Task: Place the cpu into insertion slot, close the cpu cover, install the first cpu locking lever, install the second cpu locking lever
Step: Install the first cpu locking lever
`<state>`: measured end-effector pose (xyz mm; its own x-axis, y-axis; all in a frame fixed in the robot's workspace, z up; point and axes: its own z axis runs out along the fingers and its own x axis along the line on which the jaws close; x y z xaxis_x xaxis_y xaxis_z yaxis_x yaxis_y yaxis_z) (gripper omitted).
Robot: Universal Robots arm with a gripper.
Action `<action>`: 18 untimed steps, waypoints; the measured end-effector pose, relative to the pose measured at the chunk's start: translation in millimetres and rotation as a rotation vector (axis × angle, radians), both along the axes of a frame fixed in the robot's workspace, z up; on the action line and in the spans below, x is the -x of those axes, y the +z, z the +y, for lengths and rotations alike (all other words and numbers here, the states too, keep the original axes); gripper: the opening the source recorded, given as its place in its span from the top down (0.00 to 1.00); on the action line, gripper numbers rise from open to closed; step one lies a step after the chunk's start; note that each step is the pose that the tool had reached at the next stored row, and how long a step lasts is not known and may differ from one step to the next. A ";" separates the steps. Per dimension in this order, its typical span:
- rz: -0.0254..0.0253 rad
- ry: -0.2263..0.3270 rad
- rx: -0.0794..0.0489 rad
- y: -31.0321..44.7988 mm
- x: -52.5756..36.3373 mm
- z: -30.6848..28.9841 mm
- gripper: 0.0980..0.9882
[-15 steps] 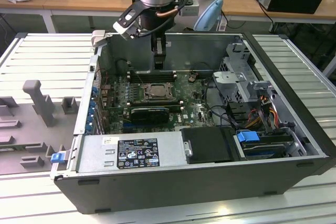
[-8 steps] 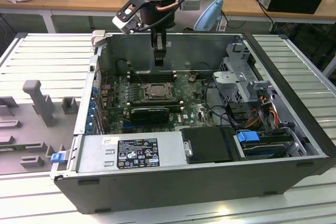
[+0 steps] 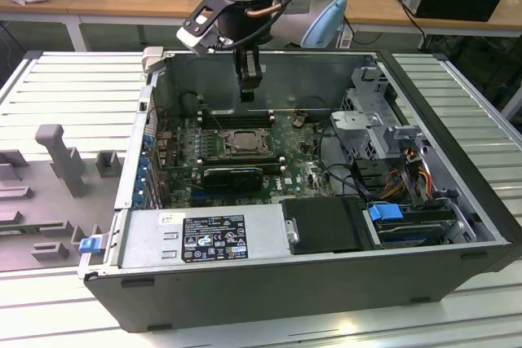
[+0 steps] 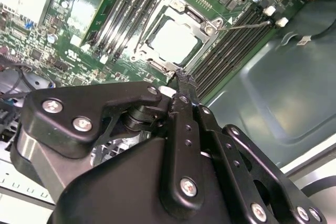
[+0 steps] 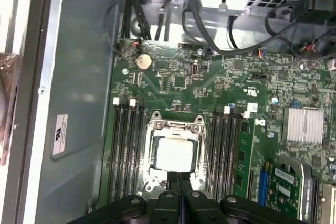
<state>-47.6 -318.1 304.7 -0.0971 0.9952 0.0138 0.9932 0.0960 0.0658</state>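
One black two-fingered gripper hangs from the arm over the open grey metal computer case. The case lies on its side on a pale ribbed metal table with its open face up, which I judge lets the arm reach the green motherboard from above. The gripper's jaws are clenched tip to tip and grasp nothing. I judge that this makes a single narrow point, fit for pressing on small parts rather than carrying.

One silver-topped square cpu lies flat, metal face up, in the one dark square insertion slot with a grey metal rim. The slot sits left of the case's middle in the exterior view, toward the far wall. One thin silver-grey metal cpu cover appears to lie down over the chip, framing its top through the central window, which would hold it seated. I cannot tell whether either locking lever is latched. In the first wrist view the fingertips hover just beside the slot's edge, apart from the chip.

Two banks of long black memory slots flank the socket, one on either side. Elsewhere there is one round silver coin cell and one silver finned heatsink. Two blue plastic tabs sit toward the near side of the case
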 end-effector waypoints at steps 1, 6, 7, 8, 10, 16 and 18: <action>0.0000 0.010 0.000 0.0 0.0 0.0 0.99; 0.0000 0.035 0.000 0.0 0.0 0.0 0.99; 0.0000 0.043 0.000 0.0 0.0 0.0 0.99; 0.0000 0.052 0.000 0.0 0.0 0.0 0.99; 0.0000 0.070 0.000 0.0 0.0 0.0 0.99; 0.0000 0.110 0.000 0.0 0.0 0.0 0.99; 0.0000 0.123 0.000 0.0 0.0 0.0 0.99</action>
